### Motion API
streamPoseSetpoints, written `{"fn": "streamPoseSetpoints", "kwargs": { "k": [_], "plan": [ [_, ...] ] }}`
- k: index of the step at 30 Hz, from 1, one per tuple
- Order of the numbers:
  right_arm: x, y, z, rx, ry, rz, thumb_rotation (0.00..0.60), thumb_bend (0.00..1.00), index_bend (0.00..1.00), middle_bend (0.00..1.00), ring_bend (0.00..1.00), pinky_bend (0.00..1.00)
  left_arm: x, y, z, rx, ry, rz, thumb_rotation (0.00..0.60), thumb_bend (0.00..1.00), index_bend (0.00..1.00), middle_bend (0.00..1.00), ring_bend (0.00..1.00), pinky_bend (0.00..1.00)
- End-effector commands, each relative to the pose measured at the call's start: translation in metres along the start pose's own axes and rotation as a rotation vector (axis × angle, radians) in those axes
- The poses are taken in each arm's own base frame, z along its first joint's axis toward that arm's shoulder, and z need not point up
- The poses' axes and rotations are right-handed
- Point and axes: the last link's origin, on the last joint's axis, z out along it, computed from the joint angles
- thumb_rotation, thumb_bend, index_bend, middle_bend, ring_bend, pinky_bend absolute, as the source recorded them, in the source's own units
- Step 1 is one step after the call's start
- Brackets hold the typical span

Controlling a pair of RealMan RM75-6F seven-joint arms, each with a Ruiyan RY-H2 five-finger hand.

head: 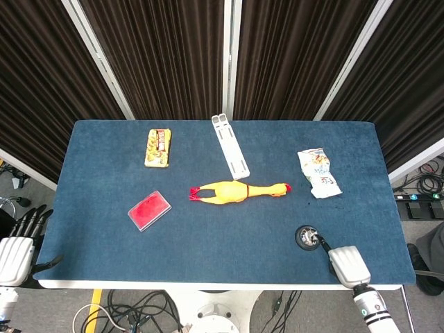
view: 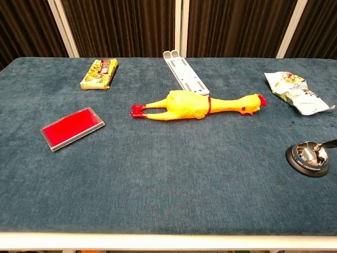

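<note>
Your right hand (head: 349, 266) sits at the near right edge of the blue cloth-covered table (head: 208, 243), just beside the round black-based metal call bell (head: 306, 237), with one dark finger reaching onto the bell's top; in the chest view only that fingertip (view: 330, 142) shows, at the bell's (view: 309, 157) right side. How the other fingers lie you cannot tell, since the white back of the hand hides them, so a grip on the bell is not confirmed; it looks like a touch from above rather than a hold. Your left hand (head: 17, 253) hangs off the table's near left corner, its dark fingers spread apart and holding nothing, well apart from every object. The remaining things lie flat and spaced out, except that the white strip's near end lies right up against the chicken: the yellow rubber chicken (head: 239, 191) in the middle, the red flat card case (head: 149, 210) to its left, the yellow snack box (head: 158, 147) and white plastic strip (head: 230, 146) further back, and the crumpled white snack bag (head: 318, 172) at the right.
</note>
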Motion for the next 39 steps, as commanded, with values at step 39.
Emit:
{"fn": "streamPoseSetpoints", "kwargs": {
  "k": [39],
  "plan": [
    [-0.003, -0.002, 0.003, -0.008, -0.040, 0.024, 0.600, 1.00, 0.00, 0.91, 0.85, 0.77, -0.002, -0.005, -0.002, 0.015, -0.006, -0.006, 0.600, 0.12, 0.10, 0.03, 0.00, 0.15]
  ]
}}
